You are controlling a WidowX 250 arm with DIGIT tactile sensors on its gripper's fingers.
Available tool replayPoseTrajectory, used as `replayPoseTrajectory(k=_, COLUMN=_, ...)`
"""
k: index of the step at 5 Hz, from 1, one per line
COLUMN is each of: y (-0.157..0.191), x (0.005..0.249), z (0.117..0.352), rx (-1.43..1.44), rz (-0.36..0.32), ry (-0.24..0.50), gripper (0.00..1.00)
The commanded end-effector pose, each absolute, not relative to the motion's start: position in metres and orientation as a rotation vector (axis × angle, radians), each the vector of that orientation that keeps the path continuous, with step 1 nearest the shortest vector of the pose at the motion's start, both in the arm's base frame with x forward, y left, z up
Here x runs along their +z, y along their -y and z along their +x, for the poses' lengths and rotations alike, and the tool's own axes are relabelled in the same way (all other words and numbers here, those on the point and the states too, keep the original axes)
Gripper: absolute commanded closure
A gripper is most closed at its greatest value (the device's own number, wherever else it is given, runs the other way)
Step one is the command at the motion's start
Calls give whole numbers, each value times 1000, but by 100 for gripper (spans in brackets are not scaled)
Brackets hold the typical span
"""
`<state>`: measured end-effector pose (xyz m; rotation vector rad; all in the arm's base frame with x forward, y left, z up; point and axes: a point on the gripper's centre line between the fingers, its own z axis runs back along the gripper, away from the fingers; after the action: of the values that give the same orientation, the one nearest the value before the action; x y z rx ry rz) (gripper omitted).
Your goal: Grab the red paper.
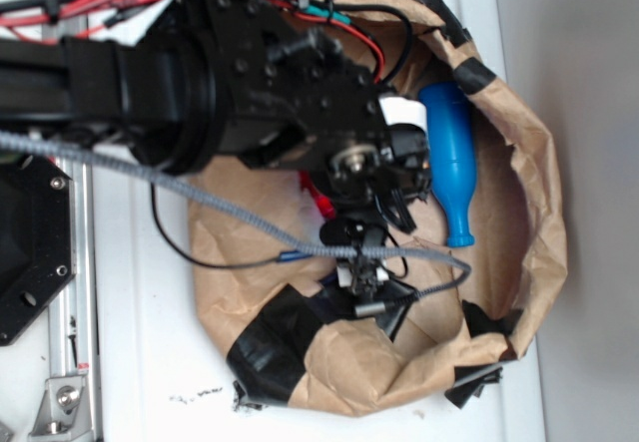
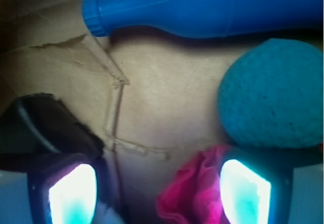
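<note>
The red paper (image 2: 195, 191), a creased pink-red wad, lies on the brown paper floor between my fingers, right against the inner side of the right finger (image 2: 245, 191). My gripper (image 2: 159, 186) is open wide with the left finger (image 2: 73, 193) well apart from the wad. In the exterior view my arm's wrist (image 1: 359, 158) hangs over the bag and hides the jaws. Only a red sliver of the red paper (image 1: 315, 195) shows beside it.
A teal ball (image 2: 273, 92) sits just beyond the right finger, touching the wad's far side. A blue plastic bottle (image 1: 451, 163) lies on its side behind it (image 2: 212, 6). All rest inside a brown paper bag (image 1: 529, 213) with black-taped rims (image 1: 270, 347).
</note>
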<state>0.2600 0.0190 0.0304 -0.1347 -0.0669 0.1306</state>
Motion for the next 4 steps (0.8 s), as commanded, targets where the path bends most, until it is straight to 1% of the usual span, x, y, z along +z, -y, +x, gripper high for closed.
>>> replayPoseTrajectory(k=1, y=-37, x=129, z=257, rx=180, rz=-233, ry=160, gripper=0)
replayPoseTrajectory(k=2, y=-53, x=154, z=256, rx=247, rz=-252, ry=206, gripper=0)
replayPoseTrajectory(k=3, y=-49, x=118, z=260, rx=238, rz=-202, ry=142, gripper=0)
replayPoseTrajectory(k=4, y=-45, x=82, z=256, rx=215, rz=-155, ry=81, gripper=0)
